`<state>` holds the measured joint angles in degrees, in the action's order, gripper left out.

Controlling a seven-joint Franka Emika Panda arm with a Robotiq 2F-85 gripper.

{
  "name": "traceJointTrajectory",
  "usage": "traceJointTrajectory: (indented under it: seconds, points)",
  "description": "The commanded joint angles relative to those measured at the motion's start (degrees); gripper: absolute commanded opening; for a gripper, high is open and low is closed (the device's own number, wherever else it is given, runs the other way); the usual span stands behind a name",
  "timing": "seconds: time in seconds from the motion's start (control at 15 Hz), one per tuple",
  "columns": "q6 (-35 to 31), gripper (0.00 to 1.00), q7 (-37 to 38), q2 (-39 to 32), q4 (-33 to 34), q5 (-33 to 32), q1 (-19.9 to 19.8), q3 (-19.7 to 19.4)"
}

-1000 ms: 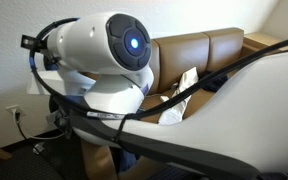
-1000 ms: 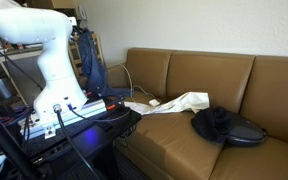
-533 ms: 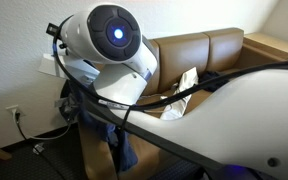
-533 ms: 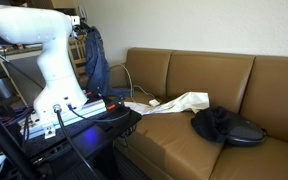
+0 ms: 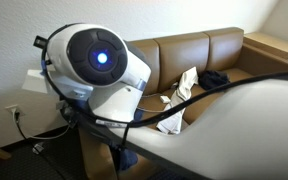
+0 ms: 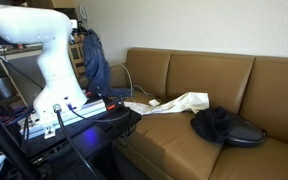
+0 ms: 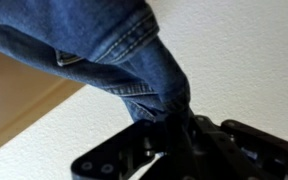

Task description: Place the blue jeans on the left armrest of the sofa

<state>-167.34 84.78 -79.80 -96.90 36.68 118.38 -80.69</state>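
Observation:
The blue jeans (image 6: pixel 94 62) hang in the air beside the white arm, left of the brown sofa (image 6: pixel 199 75), above its armrest end. In the wrist view the denim (image 7: pixel 104 45) fills the top and bunches down into my gripper (image 7: pixel 174 125), which is shut on it. In an exterior view the gripper (image 6: pixel 80 32) is mostly hidden at the top of the jeans. In an exterior view the arm's joint (image 5: pixel 94 60) blocks most of the scene; only a dark strip of jeans (image 5: pixel 119 155) shows below it.
A white cloth (image 6: pixel 179 101) and a dark garment (image 6: pixel 224 125) lie on the sofa seat. Cables and the robot base (image 6: pixel 69 115) sit beside the sofa's left end. A white wall is behind.
The arm's joint has swung and turned in an exterior view. The jeans stay held at about the same height, shifted only slightly.

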Motion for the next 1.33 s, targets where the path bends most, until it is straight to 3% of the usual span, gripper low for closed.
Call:
traceJointTrajectory:
  seconds: [0.0, 0.07, 0.13, 0.2, 0.27, 0.33, 0.53, 0.8, 1.13, 1.27]
  points:
    - [-2.8, 0.02, 4.5, 2.4, 6.8, -4.9, -3.1, 4.5]
    - [0.6, 0.08, 6.5, 2.1, 7.9, -6.6, -3.2, 4.7]
    - [0.4, 0.33, 7.5, 2.9, 9.3, -7.9, -4.5, 6.5]
    - [0.7, 0.33, 9.1, 3.5, 9.7, -9.2, -5.2, 7.7]
    - [-5.8, 0.39, 8.9, 3.3, 4.3, -9.0, -6.7, 12.3]
    - [-6.3, 0.45, 9.3, 4.0, 3.2, -9.7, -7.2, 13.8]
    - [-13.7, 0.67, 8.2, 4.7, 1.3, -10.2, -13.7, 21.2]
    - [-18.2, 0.95, 7.5, 3.8, 0.9, -9.6, -19.6, 25.2]
    - [-10.8, 1.0, 9.7, 4.5, -6.8, -8.0, -17.6, 20.6]
    - [-8.3, 1.0, 9.5, 8.5, -9.6, -9.3, -18.5, 22.1]
